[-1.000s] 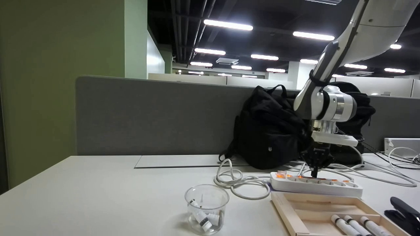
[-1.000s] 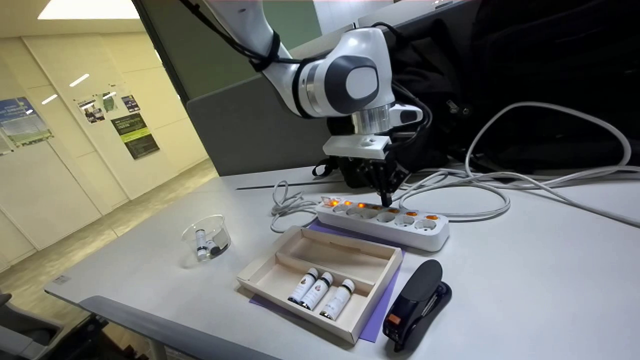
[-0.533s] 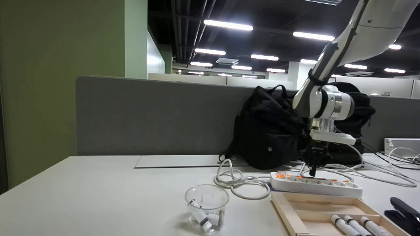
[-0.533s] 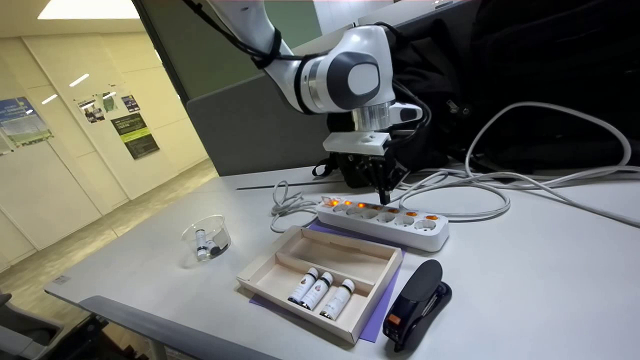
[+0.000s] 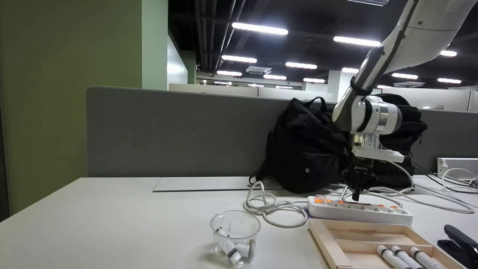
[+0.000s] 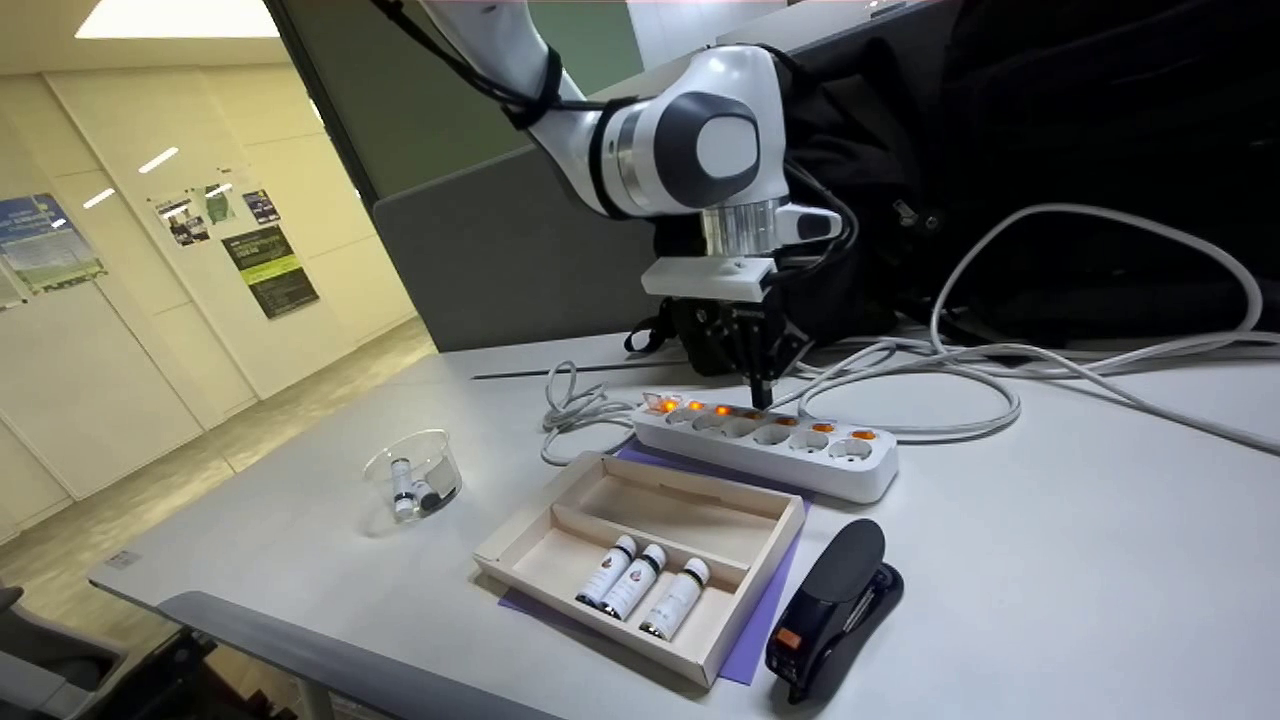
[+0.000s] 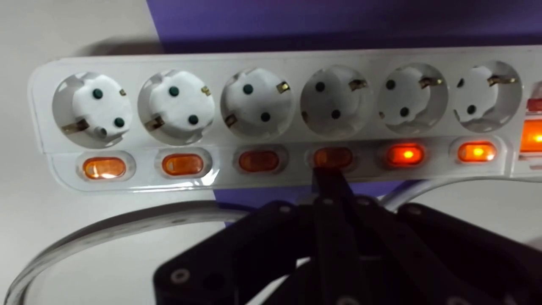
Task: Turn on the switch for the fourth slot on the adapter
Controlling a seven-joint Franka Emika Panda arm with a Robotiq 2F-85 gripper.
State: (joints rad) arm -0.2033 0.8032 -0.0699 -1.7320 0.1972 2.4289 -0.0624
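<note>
The adapter, a long white power strip, lies on the table in both exterior views (image 5: 358, 215) (image 6: 770, 468) and fills the upper wrist view (image 7: 135, 182). In the wrist view, the large switch (image 7: 532, 135) at the right end and the two oval switches beside it (image 7: 405, 154) (image 7: 477, 151) glow. The switches further left are unlit. My gripper (image 7: 332, 171) is shut and empty, pointing down. Its fingertips overlap the lower edge of the dim switch (image 7: 333, 156) next to the glowing pair. In both exterior views the tips (image 5: 356, 198) (image 6: 762, 402) hover just above the strip; contact is unclear.
A wooden tray (image 6: 680, 510) with three white vials (image 6: 632, 582) lies in front of the strip, on a purple sheet (image 6: 745, 645). A black stapler (image 6: 840, 580) and a clear cup (image 6: 440, 465) stand nearby. White cables (image 7: 182, 218) and a black backpack (image 5: 306, 149) are behind.
My gripper has risen slightly and shifted a little along the strip toward its lit end. It stays shut. The same switches are lit; the strip has not moved.
</note>
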